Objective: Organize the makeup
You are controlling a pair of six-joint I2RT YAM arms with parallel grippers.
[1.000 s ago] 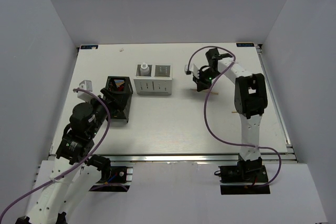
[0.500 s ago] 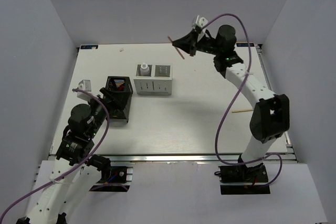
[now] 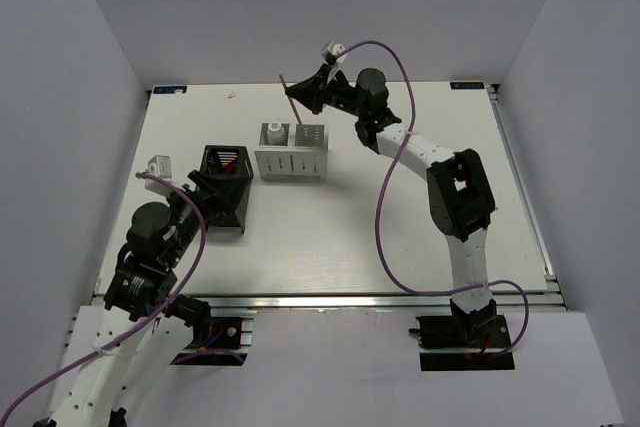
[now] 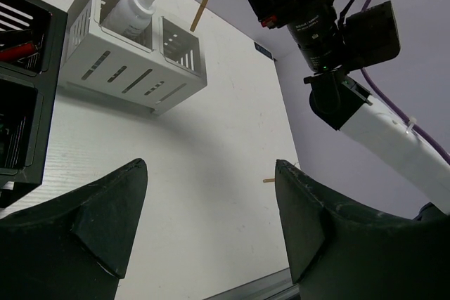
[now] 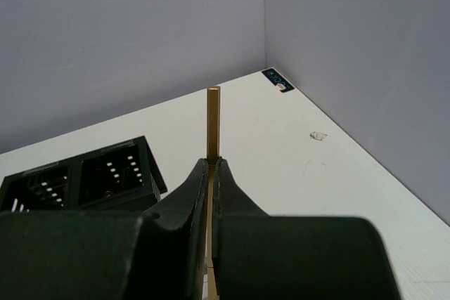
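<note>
My right claw (image 5: 211,166) pinches a thin wooden stick (image 5: 212,121), tilted over the white box (image 3: 290,164) — a white bottle (image 3: 273,132) stands upright in its left compartment. A second stick (image 4: 269,180) lies flat on the bench (image 3: 330,227).

Top camera overhead; left wrist low, sharing white box (image 3: 292,164).

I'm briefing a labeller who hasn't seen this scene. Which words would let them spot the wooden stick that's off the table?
Start at the white two-compartment box at the far middle of the table; the right gripper hangs in the air by it. The thin wooden stick is pinched in that gripper, unlike the other stick lying flat on the table.
</note>
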